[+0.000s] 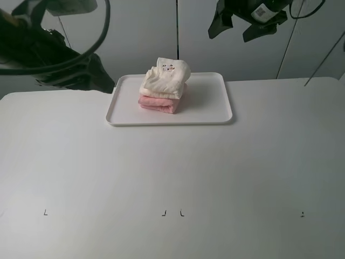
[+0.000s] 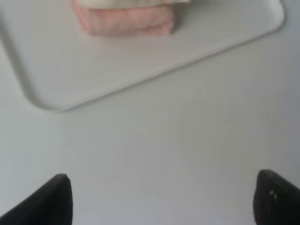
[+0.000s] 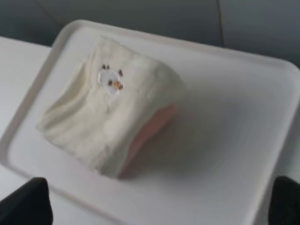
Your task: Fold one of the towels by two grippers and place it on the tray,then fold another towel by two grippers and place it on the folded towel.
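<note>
The folded pale pink towel (image 1: 159, 103) lies on the white tray (image 1: 215, 110), and the folded cream towel (image 1: 164, 78) is stacked on top of it, its small embroidered patch facing up. My left gripper (image 1: 101, 80) hovers off the tray's left end. In its wrist view it (image 2: 161, 201) is open over bare table, with the tray (image 2: 117, 65) and pink towel (image 2: 126, 21) beyond. My right gripper (image 1: 238, 32) hangs high over the tray's right side. Its wrist view shows it (image 3: 154, 206) open and empty above the cream towel (image 3: 108, 112), the pink towel (image 3: 150, 131) peeking out underneath.
The white table (image 1: 172, 178) stretches from the tray to the front edge, with small black marks (image 1: 172, 213) near the front. Grey wall panels (image 1: 135, 32) stand behind the table. A thick black cable (image 1: 81, 51) loops over the left arm.
</note>
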Tool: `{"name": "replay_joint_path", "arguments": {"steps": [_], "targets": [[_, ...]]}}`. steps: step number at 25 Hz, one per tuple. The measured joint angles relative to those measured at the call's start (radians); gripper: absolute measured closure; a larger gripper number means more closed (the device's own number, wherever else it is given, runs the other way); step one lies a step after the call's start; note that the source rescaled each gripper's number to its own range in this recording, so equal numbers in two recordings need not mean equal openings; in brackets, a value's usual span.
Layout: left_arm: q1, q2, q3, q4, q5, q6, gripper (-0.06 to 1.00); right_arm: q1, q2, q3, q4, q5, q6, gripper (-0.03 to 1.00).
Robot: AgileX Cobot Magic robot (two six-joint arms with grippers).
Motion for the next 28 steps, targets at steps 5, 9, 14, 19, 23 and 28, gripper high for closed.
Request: {"name": "replay_joint_path", "arguments": {"steps": [5,9,14,19,23,28], "targets": [[0.128,-0.29,0.115,0.033,0.03,-0.02,-0.05,0.0,-0.337,0.355,-0.074,-0.051,-0.004,-0.03],[0.152,-0.501,0.205,0.045,0.101,-0.024,-0.05,0.0,-0.623,0.536,-0.141,-0.059,0.007,-0.03],[0.153,-0.722,0.321,0.054,0.215,-0.067,-0.05,0.0,-0.933,0.692,-0.163,-0.016,0.022,-0.03],[0.153,-0.915,0.373,0.082,0.333,-0.072,-0.05,0.0,-1.193,0.8,-0.201,0.115,0.056,-0.03],[0.153,-1.034,0.398,0.112,0.394,-0.076,-0.05,0.0,-1.364,0.862,-0.219,0.186,0.083,-0.03],[0.153,-1.134,0.417,0.118,0.479,-0.087,-0.05,0.0,-1.519,0.932,-0.223,0.209,0.099,-0.03]]}}
